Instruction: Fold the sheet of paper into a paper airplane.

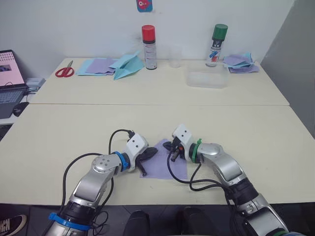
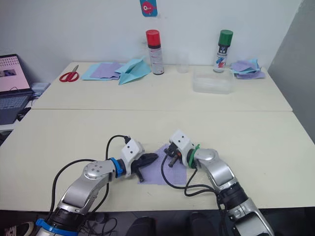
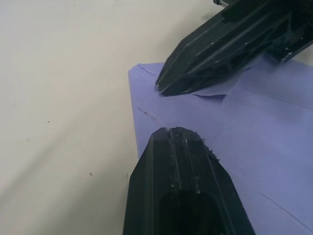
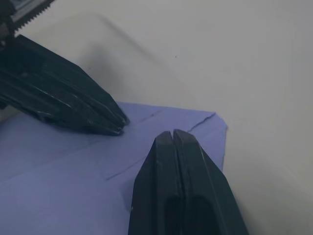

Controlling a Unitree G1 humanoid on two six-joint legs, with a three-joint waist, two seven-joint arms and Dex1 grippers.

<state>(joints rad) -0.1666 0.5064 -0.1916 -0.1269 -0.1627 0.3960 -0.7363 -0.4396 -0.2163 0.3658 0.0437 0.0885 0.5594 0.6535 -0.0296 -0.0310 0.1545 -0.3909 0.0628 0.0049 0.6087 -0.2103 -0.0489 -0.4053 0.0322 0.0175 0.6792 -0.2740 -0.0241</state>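
The lavender sheet of paper lies flat near the table's front edge, with crease lines across it. My left gripper is shut, and its tip rests on the sheet's left part. My right gripper is also shut and presses its tip on the sheet's far corner, where a small flap lifts slightly. The two tips point toward each other, a short gap apart. In the right wrist view my shut fingers sit over the paper near its corner. No paper airplane of this lavender paper is in view.
At the far table's back stand a red-capped can, a green-capped can, a light blue paper plane, red scissors, paper piles and a clear container. A laptop sits far left.
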